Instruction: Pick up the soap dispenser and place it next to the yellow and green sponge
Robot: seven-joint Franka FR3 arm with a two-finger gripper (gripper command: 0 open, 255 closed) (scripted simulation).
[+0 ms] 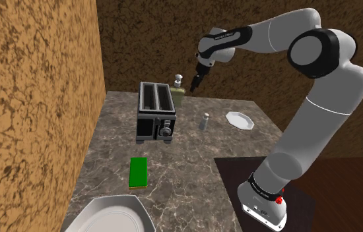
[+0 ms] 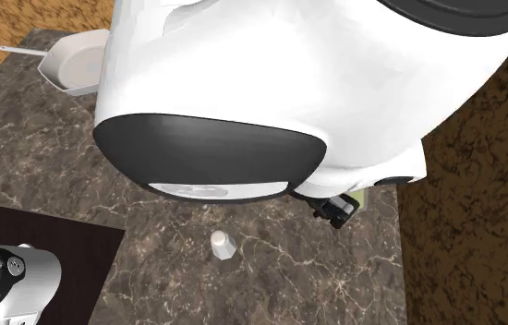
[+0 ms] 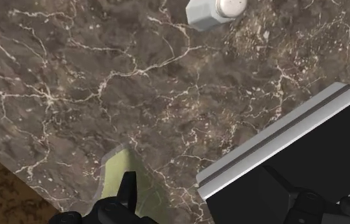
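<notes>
Soap dispenser [image 1: 179, 91]: pale yellow-green, upright at the back of the counter [image 1: 193, 165], just behind the toaster [image 1: 155, 112]. End effector [image 1: 195, 83]: beside the dispenser's pump, on the shoulder view's right; whether apart or together, cannot tell. Green sponge [image 1: 138, 173]: flat, well apart from the dispenser, on the toaster's near side.

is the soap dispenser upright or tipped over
upright: in the shoulder view the soap dispenser rises straight up just beyond the toaster, its pump on top.
</notes>
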